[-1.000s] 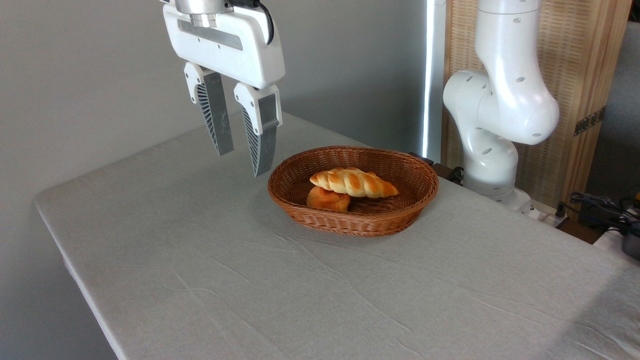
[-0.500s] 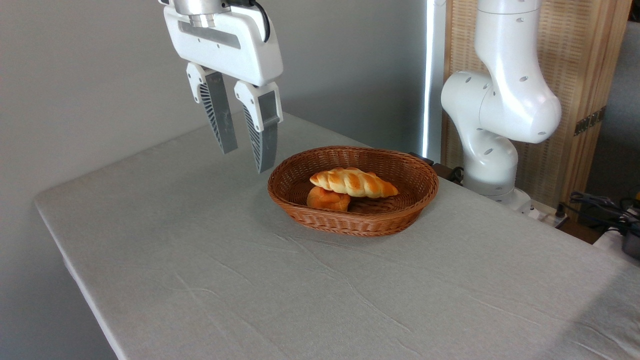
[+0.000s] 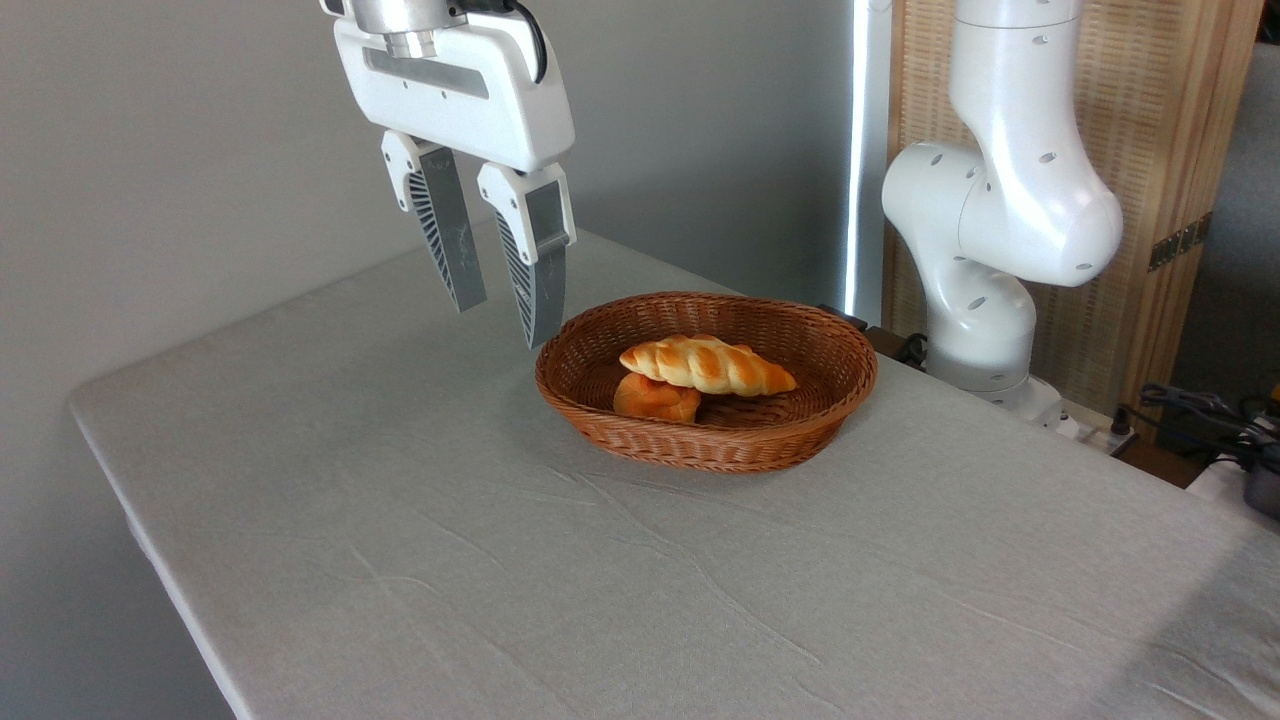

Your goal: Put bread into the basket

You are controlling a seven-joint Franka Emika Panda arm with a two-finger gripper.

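A long braided golden bread (image 3: 708, 364) lies inside the oval brown wicker basket (image 3: 830, 400), resting partly on a small round orange bun (image 3: 655, 398). The basket stands on the grey-clothed table, right of the middle. My gripper (image 3: 508, 324) hangs in the air above the table just left of the basket's left rim, well above the cloth. Its two grey fingers (image 3: 446, 235) point down and stand apart, with nothing between them.
The white arm's base and lower links (image 3: 985, 290) stand at the table's far right, behind the basket. A wooden slatted screen (image 3: 1150, 200) rises behind it and cables (image 3: 1200, 410) lie at the right edge. The table's left edge (image 3: 130, 500) drops off near the grey wall.
The gripper has drifted slightly to the right, toward the basket's left rim, staying open and empty. The bread and bun have not moved.
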